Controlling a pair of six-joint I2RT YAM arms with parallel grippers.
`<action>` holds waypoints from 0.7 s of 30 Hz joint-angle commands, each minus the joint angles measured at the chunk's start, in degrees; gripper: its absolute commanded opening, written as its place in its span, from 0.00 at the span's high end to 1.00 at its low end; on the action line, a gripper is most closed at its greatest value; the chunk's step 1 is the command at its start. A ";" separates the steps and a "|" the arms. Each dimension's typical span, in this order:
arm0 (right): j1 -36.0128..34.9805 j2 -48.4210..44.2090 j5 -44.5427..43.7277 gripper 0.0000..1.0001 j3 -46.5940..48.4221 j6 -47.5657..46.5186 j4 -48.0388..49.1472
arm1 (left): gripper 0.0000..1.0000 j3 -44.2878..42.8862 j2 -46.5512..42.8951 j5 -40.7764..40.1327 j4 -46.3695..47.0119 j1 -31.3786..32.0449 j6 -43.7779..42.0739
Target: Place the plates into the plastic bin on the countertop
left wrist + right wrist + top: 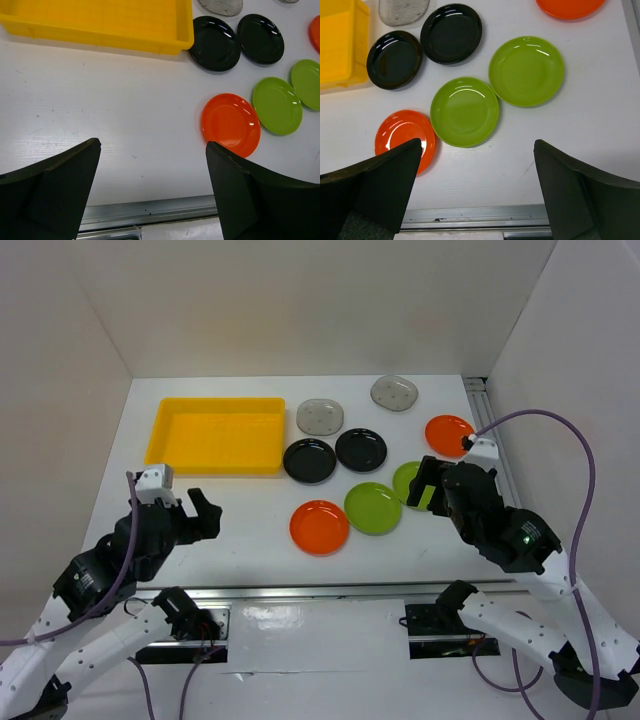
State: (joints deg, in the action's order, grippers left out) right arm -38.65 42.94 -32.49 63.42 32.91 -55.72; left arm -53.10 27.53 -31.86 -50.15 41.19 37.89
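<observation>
Nothing gripped, nothing binned.
Left end effector, fully open and empty, faces the plastic bin just ahead (nothing in it); the plates lie scattered on the tabletop to its right, the lime pair just ahead of the open, empty right end effector, probably the first pick.

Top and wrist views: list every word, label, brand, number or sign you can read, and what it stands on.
None: no readable text in any view.
The plastic bin, the plates and the countertop are blank.
The grey plates carry only dots, not characters.
</observation>
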 commanded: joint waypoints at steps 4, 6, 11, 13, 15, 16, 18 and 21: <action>-0.28 -2.77 -0.47 0.00 -0.66 0.58 2.02 | 0.00 -0.59 5.68 1.09 2.34 0.21 0.16; -0.28 -4.52 1.63 0.00 -1.37 -0.64 3.42 | 0.00 -2.26 8.66 5.47 1.03 0.21 4.35; -0.28 -7.77 4.19 0.00 -3.47 -1.79 5.62 | 0.00 7.00 12.01 25.05 18.01 0.21 8.60; -0.28 -8.48 5.68 0.00 -3.48 -1.79 6.15 | 0.00 9.76 14.29 27.10 22.53 0.21 10.18; -0.28 -9.01 8.14 0.00 -3.48 -2.41 7.47 | 0.00 11.79 18.69 27.11 26.48 0.21 10.80; -0.28 -9.01 8.93 0.00 -3.48 -2.93 7.47 | 0.00 12.40 20.01 27.11 27.90 0.21 10.80; -0.28 -9.01 11.65 0.00 -5.14 -3.46 9.66 | 0.00 14.86 22.64 24.84 31.15 0.21 11.42; -0.28 -8.49 13.76 0.00 -7.07 -4.08 11.86 | 0.00 19.24 24.76 23.69 39.59 0.21 12.30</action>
State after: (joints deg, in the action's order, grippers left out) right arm -38.65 34.00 -22.50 57.95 30.44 -49.78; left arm -35.81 51.75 -8.27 -22.59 41.19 48.25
